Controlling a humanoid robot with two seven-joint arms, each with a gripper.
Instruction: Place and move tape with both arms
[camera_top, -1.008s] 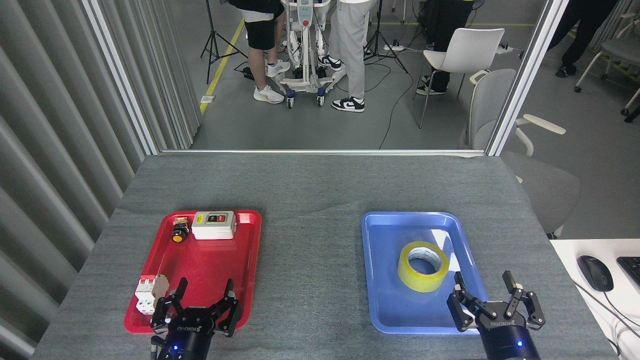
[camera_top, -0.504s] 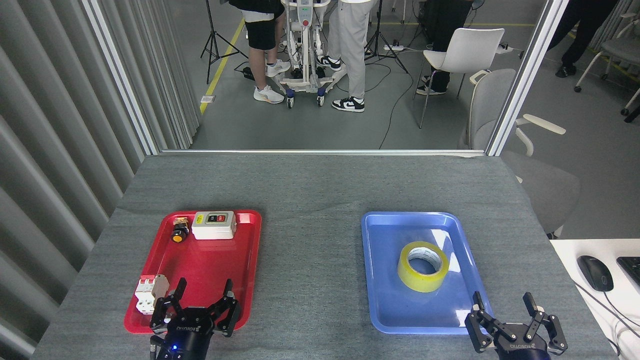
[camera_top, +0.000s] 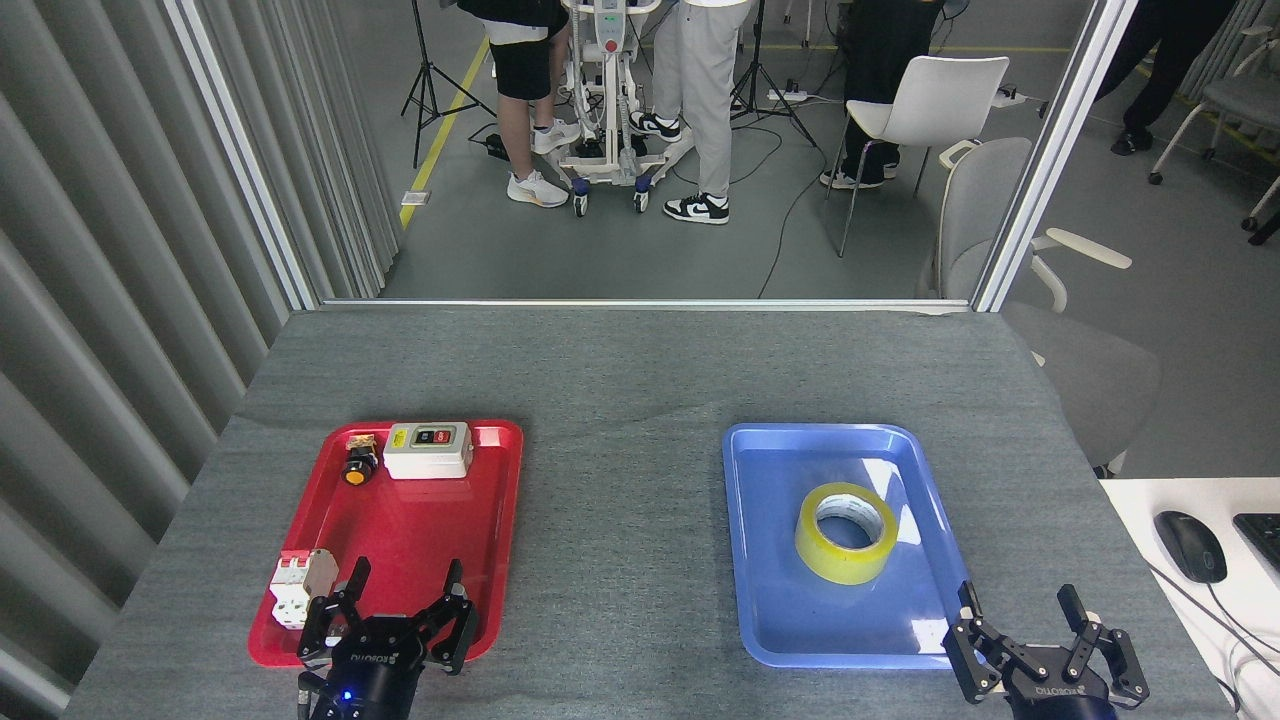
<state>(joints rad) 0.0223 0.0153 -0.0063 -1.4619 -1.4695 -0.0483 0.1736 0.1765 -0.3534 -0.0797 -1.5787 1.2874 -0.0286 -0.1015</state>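
Black claws first, w/ both low at near edge: left claw (camera_top: 397, 620) spread wide, empty, over near end of red tray (camera_top: 505, 520); right claw (camera_top: 1040, 650) spread wide, empty, just off near-right corner of blue tray (camera_top: 745, 560). Tape (camera_top: 846, 533) flat on its side mid blue tray, core hole up, apart from walls. Judged best approach: right claw, straight down from above, fingers straddling outer rim w/o squashing roll, lifted clear of tray wall before shifting across grey surface (camera_top: 620, 400).

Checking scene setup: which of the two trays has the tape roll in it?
The blue tray, on the right side. The tape lies flat in it; the red tray holds only electrical switch parts.
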